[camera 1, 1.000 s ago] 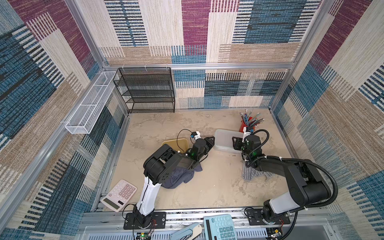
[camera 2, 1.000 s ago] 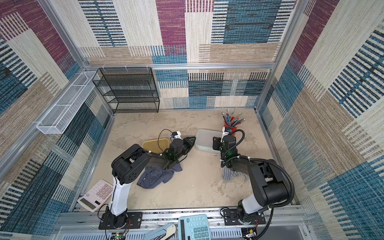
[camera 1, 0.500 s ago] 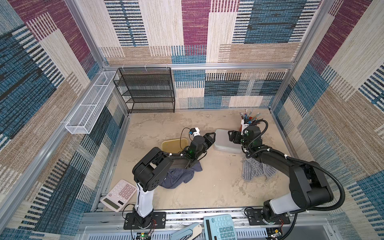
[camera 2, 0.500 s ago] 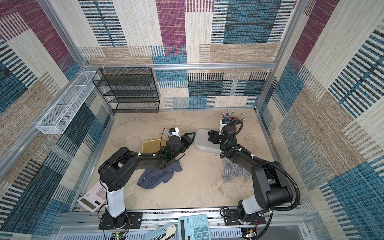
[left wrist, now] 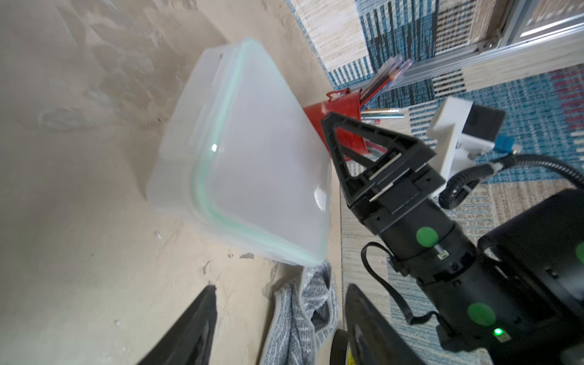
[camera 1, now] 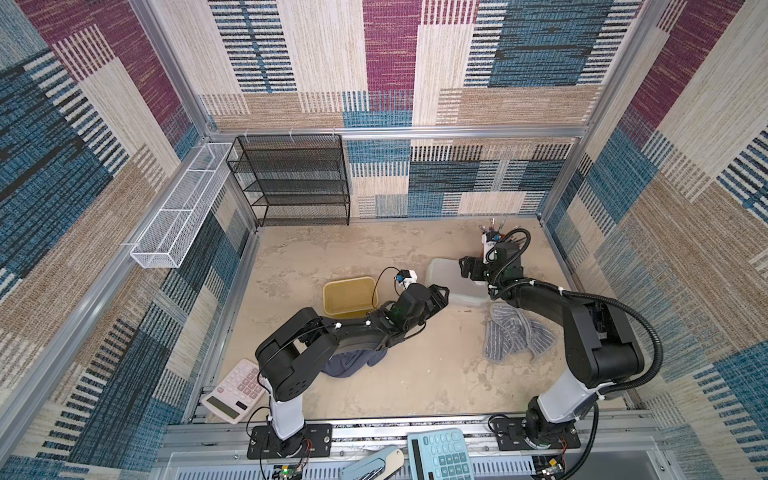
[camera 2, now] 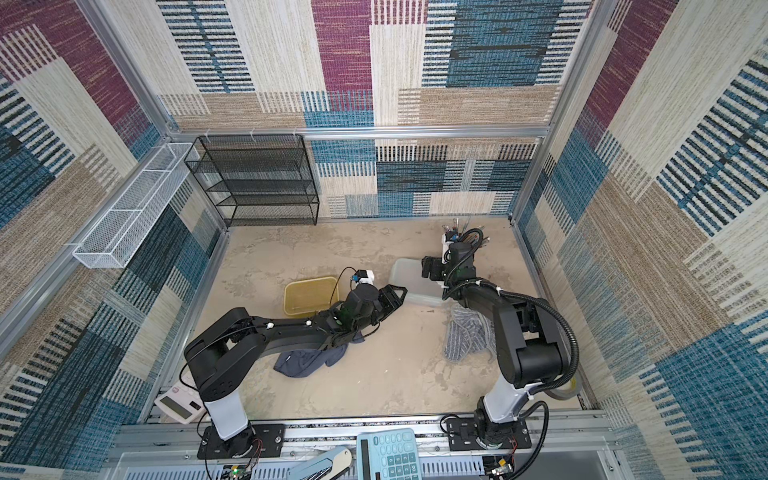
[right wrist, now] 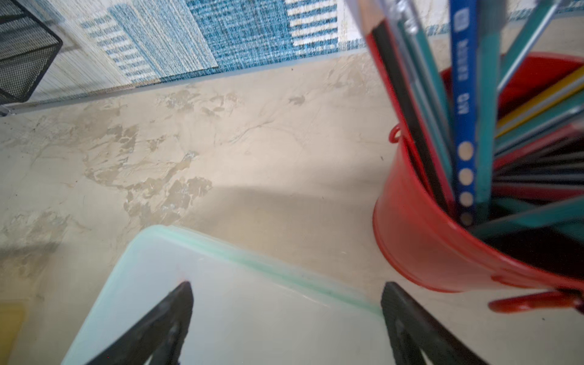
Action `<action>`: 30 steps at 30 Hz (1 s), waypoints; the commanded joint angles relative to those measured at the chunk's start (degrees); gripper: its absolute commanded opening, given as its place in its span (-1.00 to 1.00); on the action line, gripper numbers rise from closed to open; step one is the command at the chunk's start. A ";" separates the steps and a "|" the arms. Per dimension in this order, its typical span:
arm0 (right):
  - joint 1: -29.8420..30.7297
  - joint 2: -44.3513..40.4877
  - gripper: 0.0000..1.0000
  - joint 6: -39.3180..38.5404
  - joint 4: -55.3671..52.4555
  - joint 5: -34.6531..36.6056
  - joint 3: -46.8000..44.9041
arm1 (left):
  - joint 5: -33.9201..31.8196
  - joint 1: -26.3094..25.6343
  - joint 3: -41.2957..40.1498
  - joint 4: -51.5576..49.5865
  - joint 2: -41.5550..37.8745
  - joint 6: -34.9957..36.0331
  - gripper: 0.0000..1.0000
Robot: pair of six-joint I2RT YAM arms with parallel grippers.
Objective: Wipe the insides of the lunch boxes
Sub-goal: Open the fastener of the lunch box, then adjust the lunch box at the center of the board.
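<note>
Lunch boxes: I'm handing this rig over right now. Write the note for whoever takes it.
Left claw: open, empty, pointing at the clear lunch box.
Right claw: open, empty, above that box's lid, which is on.
Yellow lunch box: lid off, beside the left arm.
Cloths: dark blue cloth under the left arm, grey striped cloth beside the clear box; neither held.
Done: cannot tell if anything was wiped.
Left: open the clear box, pick a cloth, wipe inside.
</note>
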 commanded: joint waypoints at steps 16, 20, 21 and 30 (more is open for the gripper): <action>-0.14 -1.74 0.65 -0.97 -0.76 -9.46 -3.87 | 5.37 1.30 9.35 -4.37 9.30 -1.05 0.38; -0.18 -2.51 0.75 -2.48 -0.64 -4.99 -2.99 | 6.59 1.41 10.04 -4.76 9.86 -1.30 0.37; -0.23 -2.51 0.78 -3.02 -0.89 -3.92 -2.06 | 6.79 1.39 10.07 -4.78 9.86 -1.55 0.37; -0.32 1.94 0.96 -4.06 -1.57 -1.53 5.54 | 6.66 1.42 8.88 -4.79 8.76 -1.84 0.36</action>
